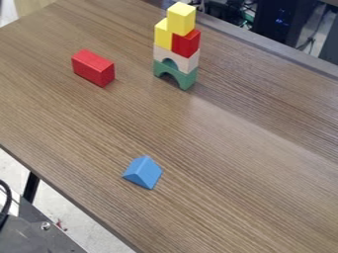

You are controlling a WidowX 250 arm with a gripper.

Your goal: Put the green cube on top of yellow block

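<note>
Pose of the black WidowX arm: cannot tell. State of its claw, whether released, clenched or grasping: cannot tell. Clock reference: camera view, 12 at the top edge, positions taken from the view's centre. Stack at 12 o'clock, upright on the wooden table (218, 148). Base piece is the task's green one, an arch-shaped block (188, 80) with its opening downward. On it, a cream arch (190, 63), opening likewise downward. Upon the cream arch, two pieces side by side: a red cube (186, 44) toward 4 o'clock and a yellow block (162, 35) toward 10. Topmost piece: a yellow cube (182, 19), above the red cube. Between 10 and 11 o'clock, well apart from the stack, a red rectangular block (93, 68) lies on the tabletop, its long axis running roughly from 10 to 4. Near 7 o'clock, a blue wedge (143, 172) rests alone on the wood. Surroundings: black table leg (30, 187) at 8 o'clock; between 7 and 8, beyond the table's edge, a dark plate (39, 237) with a bolt (45, 226) in it. Dark equipment (280, 24) stands past the far edge, near 1 o'clock.
</note>
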